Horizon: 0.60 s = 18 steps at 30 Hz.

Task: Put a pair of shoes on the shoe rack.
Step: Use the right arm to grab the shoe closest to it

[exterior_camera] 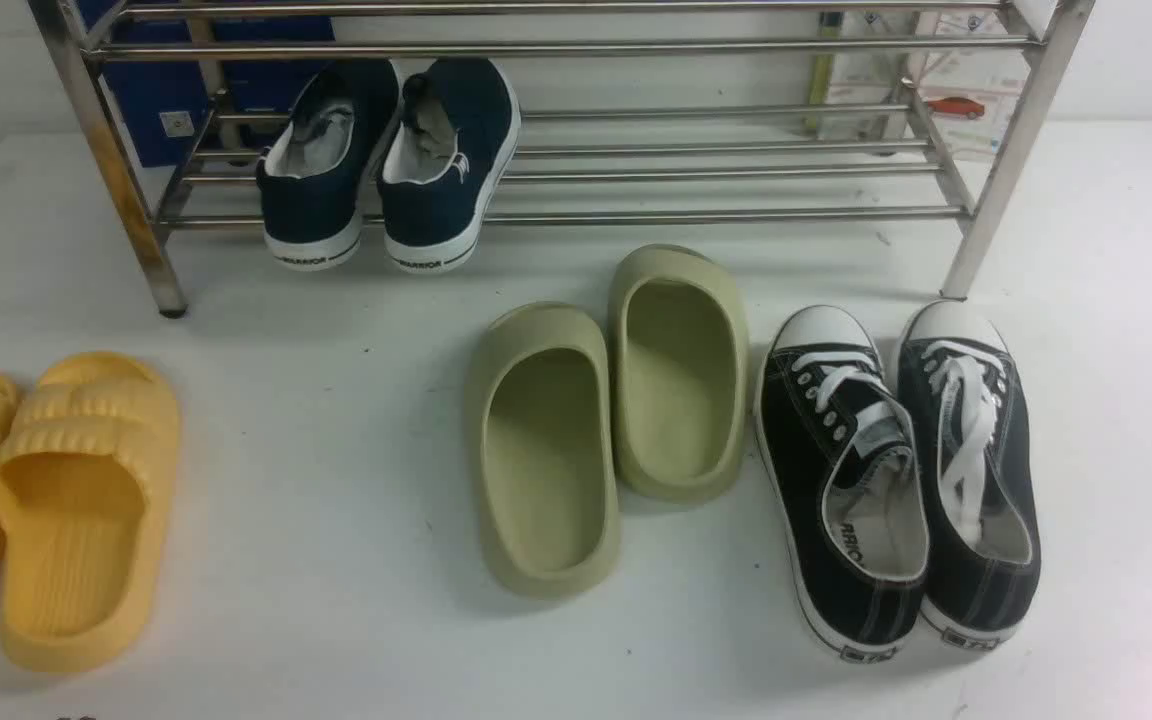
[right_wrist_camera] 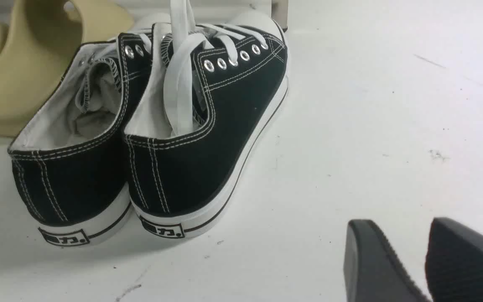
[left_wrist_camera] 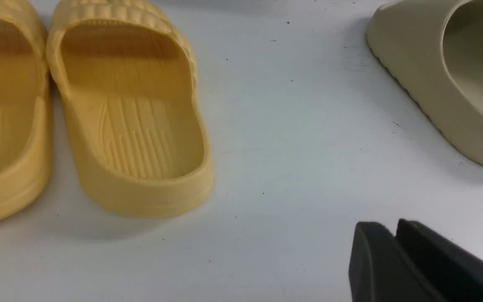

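"Two yellow slippers (exterior_camera: 76, 510) sit at the far left, side by side on the white surface (exterior_camera: 336, 620). How does the left gripper (left_wrist_camera: 394, 237) look?"

"Its fingertips are together, with nothing between them. What comes next along the row?"

"The shoe rack (exterior_camera: 566, 48), shiny steel tubing, stands behind the row. Toward the left of its lower shelf (exterior_camera: 716, 215) rest two navy slip-ons (exterior_camera: 320, 160), heels facing us, white soles showing."

"And in front of it?"

"A pair of olive-green slippers (exterior_camera: 546, 450), the right one set a little farther back than the left."

"Where are the black sneakers (exterior_camera: 841, 480) for the rack?"

"Right of the olive pair, still down on the white surface near the rack's right front leg (exterior_camera: 1016, 150). White toe caps point toward the rack, heels toward us, and the two touch near the heels."

"What about the right gripper (right_wrist_camera: 407, 224)?"

"Its fingers are apart with a gap between them, holding nothing, just off to the side of the sneakers."
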### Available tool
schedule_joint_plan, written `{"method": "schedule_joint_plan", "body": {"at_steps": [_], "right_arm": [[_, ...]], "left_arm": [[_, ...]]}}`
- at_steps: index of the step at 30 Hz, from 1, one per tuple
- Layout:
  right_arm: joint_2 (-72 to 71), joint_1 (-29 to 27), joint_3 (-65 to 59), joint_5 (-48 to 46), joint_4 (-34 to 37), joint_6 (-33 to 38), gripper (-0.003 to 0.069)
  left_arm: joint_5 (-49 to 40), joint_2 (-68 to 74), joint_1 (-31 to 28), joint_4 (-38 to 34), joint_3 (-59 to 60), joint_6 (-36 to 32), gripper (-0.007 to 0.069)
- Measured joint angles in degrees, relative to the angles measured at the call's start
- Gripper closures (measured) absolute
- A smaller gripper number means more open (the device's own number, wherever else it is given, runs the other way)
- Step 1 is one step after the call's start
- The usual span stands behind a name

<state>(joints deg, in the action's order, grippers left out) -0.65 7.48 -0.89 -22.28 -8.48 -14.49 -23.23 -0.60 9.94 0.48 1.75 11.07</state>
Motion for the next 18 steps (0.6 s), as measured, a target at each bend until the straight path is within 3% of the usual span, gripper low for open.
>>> {"method": "schedule_joint_plan", "body": {"at_steps": [18], "right_arm": [[0.0, 0.0, 0.0, 0.0, -0.07, 0.0, 0.0419]], "left_arm": [[0.0, 0.0, 0.0, 0.0, 0.0, 0.0, 0.0529]]}}
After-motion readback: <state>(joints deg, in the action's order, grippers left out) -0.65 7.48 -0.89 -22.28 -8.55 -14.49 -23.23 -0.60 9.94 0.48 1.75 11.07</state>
